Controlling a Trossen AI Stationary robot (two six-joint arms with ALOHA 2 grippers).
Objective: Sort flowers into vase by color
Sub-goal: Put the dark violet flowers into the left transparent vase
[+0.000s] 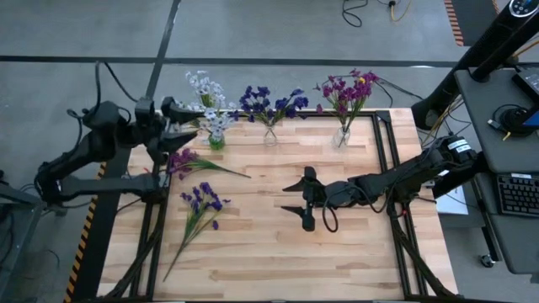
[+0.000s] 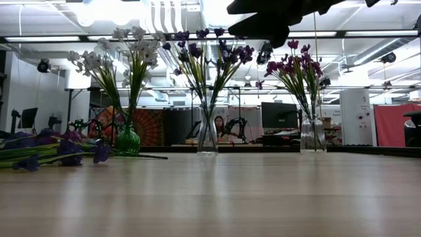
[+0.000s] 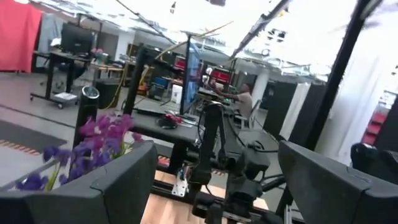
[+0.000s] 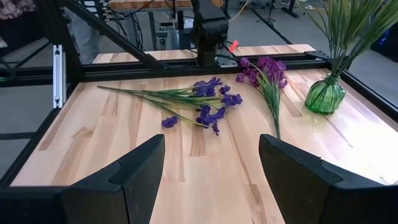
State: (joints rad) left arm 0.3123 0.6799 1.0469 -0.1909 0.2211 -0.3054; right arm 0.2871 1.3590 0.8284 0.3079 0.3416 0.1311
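Two loose sprigs on table [image 1: 337,252], left half: magenta sprig [image 1: 189,161] upper left, violet sprig [image 1: 200,206] below, stem toward lower left. Left gripper [image 1: 187,120] nearer, open, empty. Right gripper [image 1: 295,195] centre, open, empty.

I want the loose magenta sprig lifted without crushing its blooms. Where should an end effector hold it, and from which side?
Probably the bare green stem of the magenta sprig, past the blossoms, coming straight down from above. It lies flat on the table, blooms toward the left end effector, stem trailing toward the middle. The open right end effector faces it across bare wood.
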